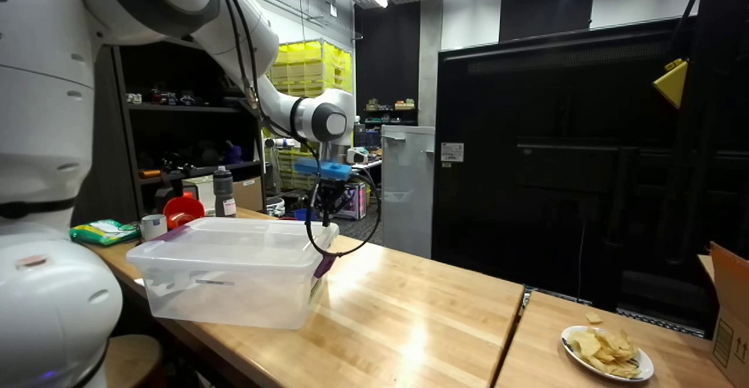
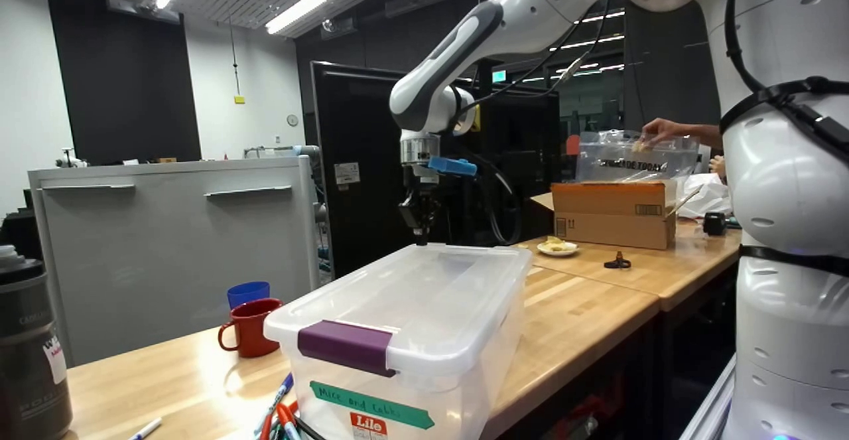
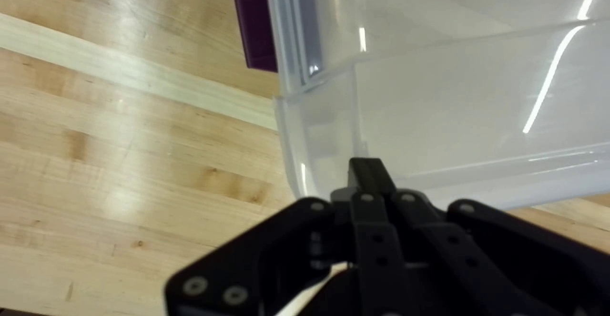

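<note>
My gripper is shut, with its black fingertips pressed together and nothing visible between them. It points down at a corner of the lid of a clear plastic box. The box has purple latches at its ends and a green label. In both exterior views, the gripper is at the lid's end farthest from the grey bottle. I cannot tell whether the fingertips touch the lid. The lid lies on the box, which stands on the wooden table.
A red mug, a blue cup, pens and a grey bottle stand or lie near the box. A plate of chips, a dark orange-tipped object and a cardboard box are farther along. A person's hand shows behind.
</note>
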You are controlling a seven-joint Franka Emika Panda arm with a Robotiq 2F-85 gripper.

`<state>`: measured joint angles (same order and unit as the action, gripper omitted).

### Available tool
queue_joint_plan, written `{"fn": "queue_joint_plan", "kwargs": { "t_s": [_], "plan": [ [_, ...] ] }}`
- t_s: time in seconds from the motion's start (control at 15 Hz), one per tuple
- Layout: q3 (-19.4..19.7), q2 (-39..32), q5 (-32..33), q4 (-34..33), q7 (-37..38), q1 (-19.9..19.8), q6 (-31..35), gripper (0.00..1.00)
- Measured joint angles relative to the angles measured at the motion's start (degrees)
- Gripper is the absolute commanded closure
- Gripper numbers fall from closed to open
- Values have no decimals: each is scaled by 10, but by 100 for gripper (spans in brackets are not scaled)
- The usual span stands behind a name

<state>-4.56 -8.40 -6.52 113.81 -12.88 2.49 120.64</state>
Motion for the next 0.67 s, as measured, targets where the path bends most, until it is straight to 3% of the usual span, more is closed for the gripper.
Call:
{"fn": "queue_joint_plan", "kwargs": {
  "t_s": [0.67],
  "plan": [
    [1, 10, 0, 13, 0, -1, 3, 100]
  ]
}}
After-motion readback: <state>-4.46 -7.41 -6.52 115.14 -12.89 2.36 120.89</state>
